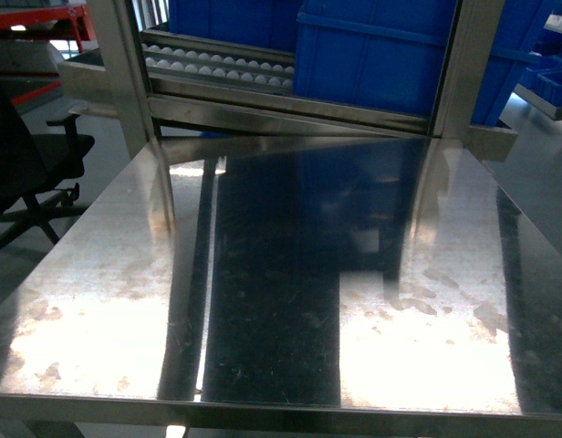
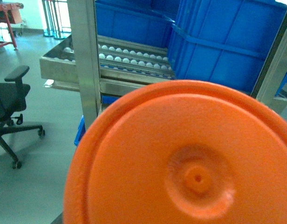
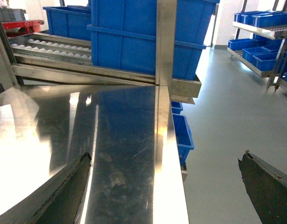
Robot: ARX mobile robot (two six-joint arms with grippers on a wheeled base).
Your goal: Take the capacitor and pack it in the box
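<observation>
The head view looks slanting down on a bare steel table [image 1: 281, 301], its sheen broken by bright glare patches and dark reflections that make the surface hard to read; neither arm nor gripper shows in this view, and no pink box can be made out in any of the three views. Behind the table stand upright steel posts [image 1: 126, 64], a sloping roller track [image 1: 217, 66] with white rollers, and large blue bins [image 1: 390, 55] cut off by the top edge; a black office chair [image 1: 26, 164] sits at the far left, partly out of frame. The left wrist view is mostly filled by a round orange disc [image 2: 190, 163] with a raised ring and a small dimple at its centre, so close that its lower and right parts run past the edge; it is held between the left gripper's fingers, but what the disc belongs to cannot be told. The right wrist view shows the right gripper [image 3: 167, 186] with its two dark, worn fingers [image 3: 64, 196] at the bottom corners, well apart and holding nothing, jaws spread wide; only their tips are in frame; between them lie the table's right edge and the grey floor [image 3: 227, 102], with more blue bins on a shelf [image 3: 260, 28] at the far right.
</observation>
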